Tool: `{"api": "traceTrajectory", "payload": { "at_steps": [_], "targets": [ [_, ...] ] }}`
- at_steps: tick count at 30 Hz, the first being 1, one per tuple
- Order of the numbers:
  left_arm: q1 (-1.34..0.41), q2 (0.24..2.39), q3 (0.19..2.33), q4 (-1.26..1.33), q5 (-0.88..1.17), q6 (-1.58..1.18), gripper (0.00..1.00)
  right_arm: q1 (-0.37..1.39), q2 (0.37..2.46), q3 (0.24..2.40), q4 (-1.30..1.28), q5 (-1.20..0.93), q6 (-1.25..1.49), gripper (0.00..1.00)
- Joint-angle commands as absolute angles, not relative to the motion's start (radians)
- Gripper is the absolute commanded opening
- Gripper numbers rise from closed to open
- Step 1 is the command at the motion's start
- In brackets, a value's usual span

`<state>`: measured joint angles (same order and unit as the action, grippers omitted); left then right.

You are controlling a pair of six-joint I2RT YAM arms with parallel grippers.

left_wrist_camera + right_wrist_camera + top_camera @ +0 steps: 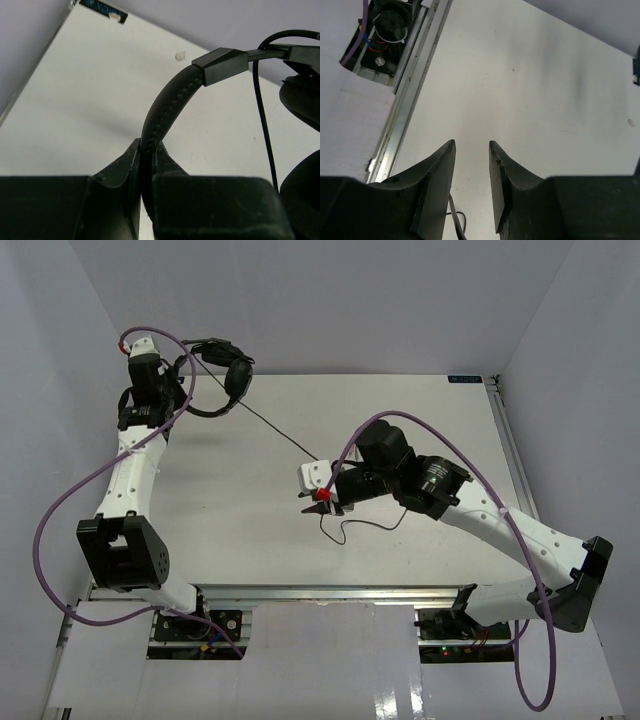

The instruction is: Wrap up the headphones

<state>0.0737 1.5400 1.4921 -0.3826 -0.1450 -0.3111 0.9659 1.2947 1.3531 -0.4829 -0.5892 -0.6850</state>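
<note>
Top external | upper left of frame: left gripper (147, 150) clamped on the headband of the headphones (232, 378) | cord (280, 432) runs straight toward centre | centre: right gripper (471, 144) fingers narrowly apart, cord passing between them and looping beneath.

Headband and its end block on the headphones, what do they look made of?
Headband: looks like matte black leather or leatherette; a stitched seam runs along it. End block: probably hard plastic, semi-matte, with crisp flat faces and edges.
</note>
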Motion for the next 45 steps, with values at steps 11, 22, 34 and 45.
{"api": "traceTrajectory", "payload": {
  "at_steps": [11,22,34,45],
  "targets": [
    [-0.158,1.638,1.341,-0.279,-0.148,-0.188,0.00,1.140,1.356,1.417,-0.467,0.187,-1.142,0.08],
    [-0.265,1.536,1.146,-0.271,0.039,-0.028,0.00,1.084,1.325,1.310,-0.276,0.421,-1.321,0.08],
    [-0.383,1.439,1.073,-0.340,0.167,-0.003,0.00,0.965,1.315,1.312,-0.175,0.387,-1.352,0.08],
    [-0.493,1.413,1.088,-0.384,0.253,-0.018,0.00,0.932,1.355,1.345,-0.141,0.273,-1.251,0.08]
  ]
}}
